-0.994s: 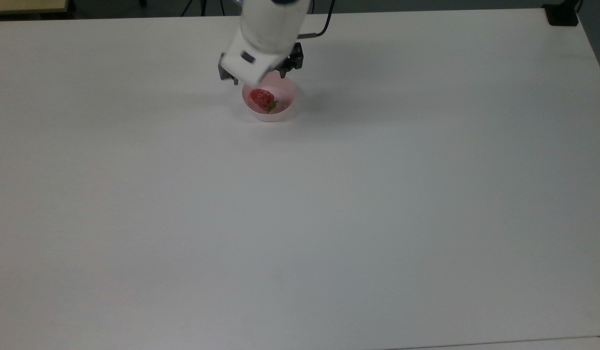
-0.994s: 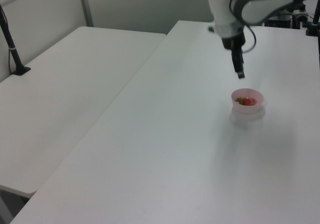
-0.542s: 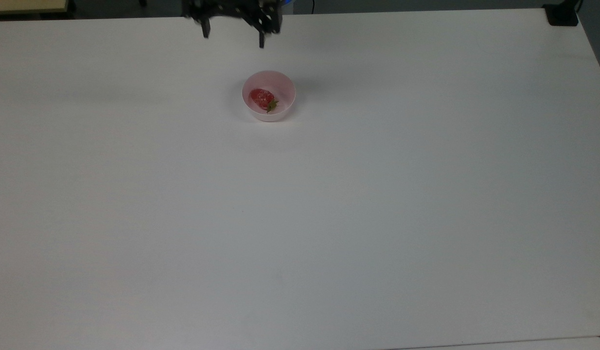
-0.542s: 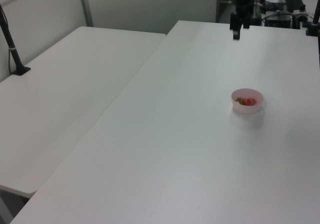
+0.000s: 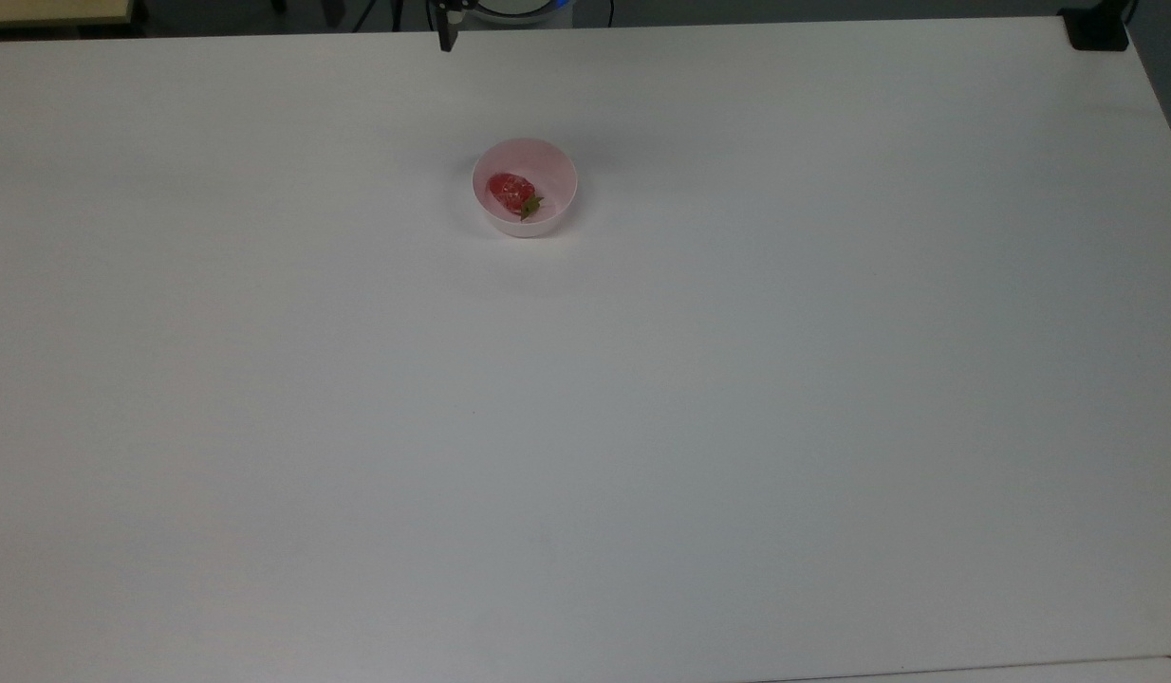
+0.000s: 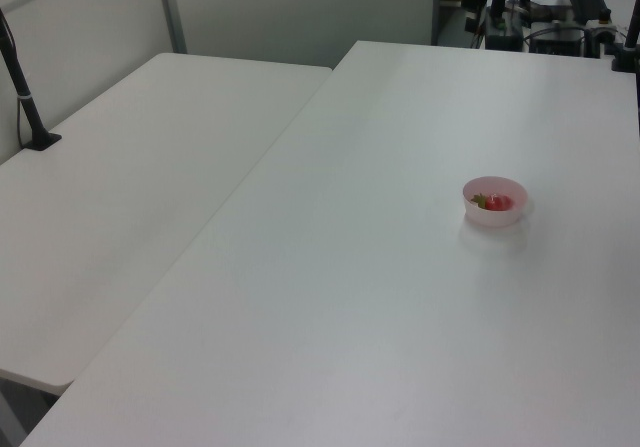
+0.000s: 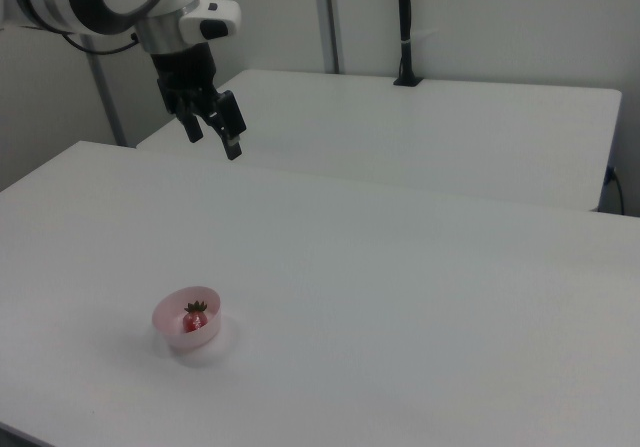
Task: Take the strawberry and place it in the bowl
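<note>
The red strawberry lies inside the pale pink bowl, its green leaves toward the top view's lower right. Both also appear in the left view, strawberry in bowl, and in the right view, strawberry in bowl. My gripper hangs high above the table's far edge in the right view, well away from the bowl, open and holding nothing. One dark finger pokes in at the top view's upper edge.
The bowl stands on a large white table. A second white table adjoins it, with a black post clamped on. A black block sits at the top view's upper right corner.
The arm rose from just over the bowl and pulled back toward the top view's upper edge. The strawberry and bowl have not moved.
</note>
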Motion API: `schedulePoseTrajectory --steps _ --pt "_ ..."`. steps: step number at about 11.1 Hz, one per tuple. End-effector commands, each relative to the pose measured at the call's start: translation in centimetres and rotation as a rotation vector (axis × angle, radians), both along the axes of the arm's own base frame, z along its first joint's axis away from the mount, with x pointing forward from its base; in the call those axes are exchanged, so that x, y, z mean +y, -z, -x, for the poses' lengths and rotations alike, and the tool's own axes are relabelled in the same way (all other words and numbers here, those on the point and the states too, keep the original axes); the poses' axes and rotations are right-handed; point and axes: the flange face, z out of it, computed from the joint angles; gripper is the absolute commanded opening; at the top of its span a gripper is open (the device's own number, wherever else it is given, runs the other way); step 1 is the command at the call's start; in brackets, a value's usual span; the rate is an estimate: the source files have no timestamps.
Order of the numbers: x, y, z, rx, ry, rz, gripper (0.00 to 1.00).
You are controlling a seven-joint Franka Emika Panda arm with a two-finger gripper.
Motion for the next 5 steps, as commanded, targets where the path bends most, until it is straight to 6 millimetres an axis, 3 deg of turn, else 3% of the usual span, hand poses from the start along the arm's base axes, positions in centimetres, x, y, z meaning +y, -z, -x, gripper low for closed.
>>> schedulePoseTrajectory --steps 1,5 --pt "-0.54 -0.62 -0.59 -0.011 -0.032 0.024 1.0" --pt "-0.54 -0.48 -1.34 0.043 -0.033 0.021 1.0"
